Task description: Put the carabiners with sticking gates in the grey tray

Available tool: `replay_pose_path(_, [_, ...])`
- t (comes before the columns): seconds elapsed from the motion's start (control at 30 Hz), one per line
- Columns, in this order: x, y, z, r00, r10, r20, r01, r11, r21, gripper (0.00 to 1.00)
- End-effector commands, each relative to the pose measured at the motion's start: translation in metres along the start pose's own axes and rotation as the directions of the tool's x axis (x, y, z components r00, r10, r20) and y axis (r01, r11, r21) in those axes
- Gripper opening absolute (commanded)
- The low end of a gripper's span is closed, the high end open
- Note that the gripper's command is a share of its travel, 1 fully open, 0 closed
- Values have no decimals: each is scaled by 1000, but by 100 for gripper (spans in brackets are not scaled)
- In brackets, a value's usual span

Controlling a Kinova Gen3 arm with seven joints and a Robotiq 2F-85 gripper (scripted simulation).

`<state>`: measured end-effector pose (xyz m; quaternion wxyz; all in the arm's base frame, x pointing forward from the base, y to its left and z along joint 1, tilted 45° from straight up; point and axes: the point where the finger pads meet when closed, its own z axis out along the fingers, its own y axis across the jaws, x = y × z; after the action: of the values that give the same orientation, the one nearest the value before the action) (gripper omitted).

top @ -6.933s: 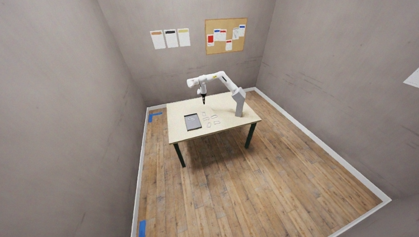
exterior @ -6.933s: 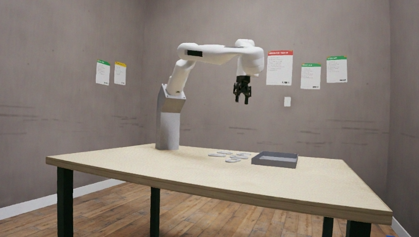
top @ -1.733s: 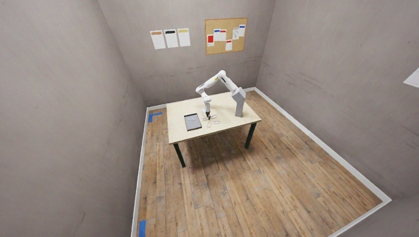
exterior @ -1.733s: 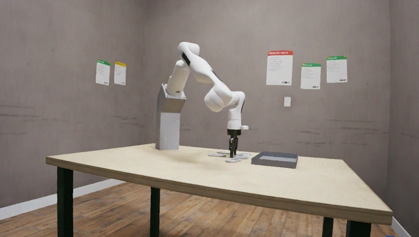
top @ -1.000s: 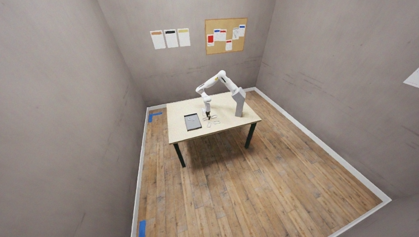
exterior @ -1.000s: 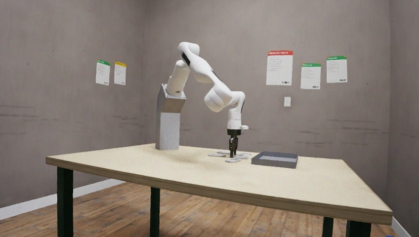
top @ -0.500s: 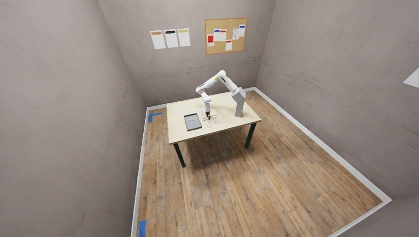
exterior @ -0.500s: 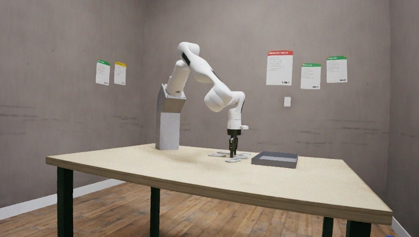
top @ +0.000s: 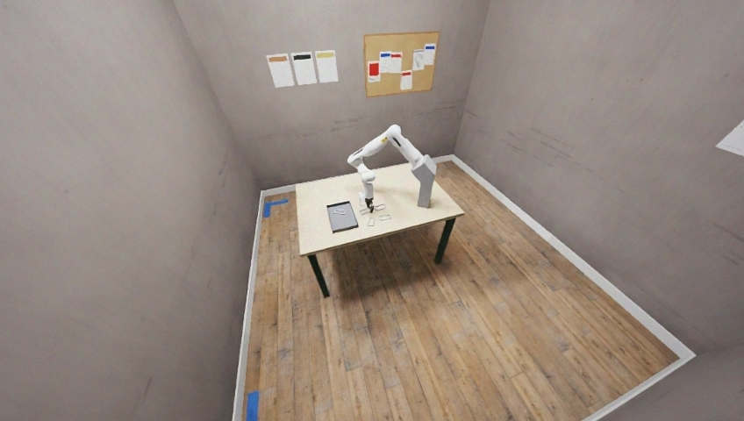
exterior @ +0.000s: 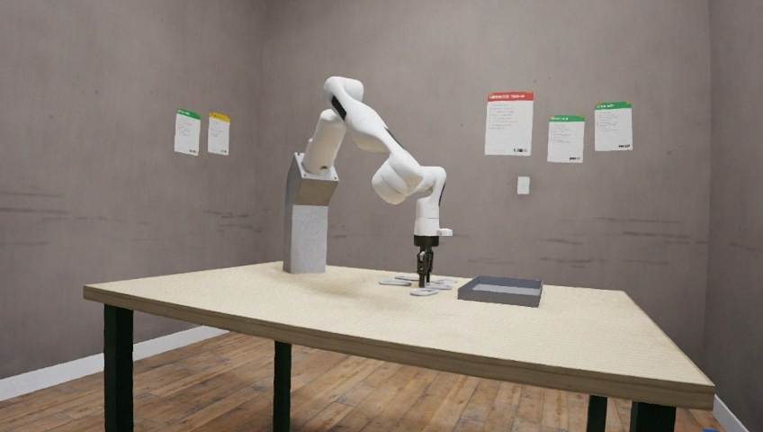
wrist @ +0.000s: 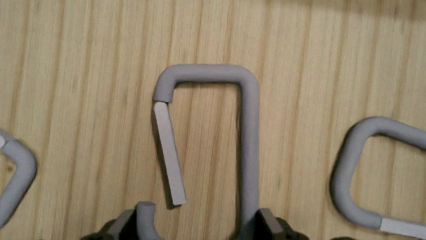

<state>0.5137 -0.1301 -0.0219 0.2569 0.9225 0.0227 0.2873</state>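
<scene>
Where the gripper (wrist: 197, 227) clamps the open-gated carabiner (wrist: 248, 145) across its width, neighbouring carabiners (wrist: 350, 170) flank it apart; grey tray (exterior: 501, 297) sits near.

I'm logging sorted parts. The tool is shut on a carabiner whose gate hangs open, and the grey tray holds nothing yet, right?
Not quite. The tool is shut on the open-gated carabiner, but the top view shows one carabiner already in the grey tray.
</scene>
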Motion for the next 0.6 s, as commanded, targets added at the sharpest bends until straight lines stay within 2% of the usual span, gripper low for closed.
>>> replay_pose_path(0.0, [0, 0, 0, 1000, 0, -1, 0, 1000, 0, 0])
replay_pose_path(0.07, [0, 0, 0, 1000, 0, -1, 0, 1000, 0, 0])
replay_pose_path(0.1, [0, 0, -50, 1000, 2, 0, -2, 1000, 0, 0])
replay_pose_path(0.57, [0, 0, -50, 1000, 2, 0, -2, 1000, 0, 0])
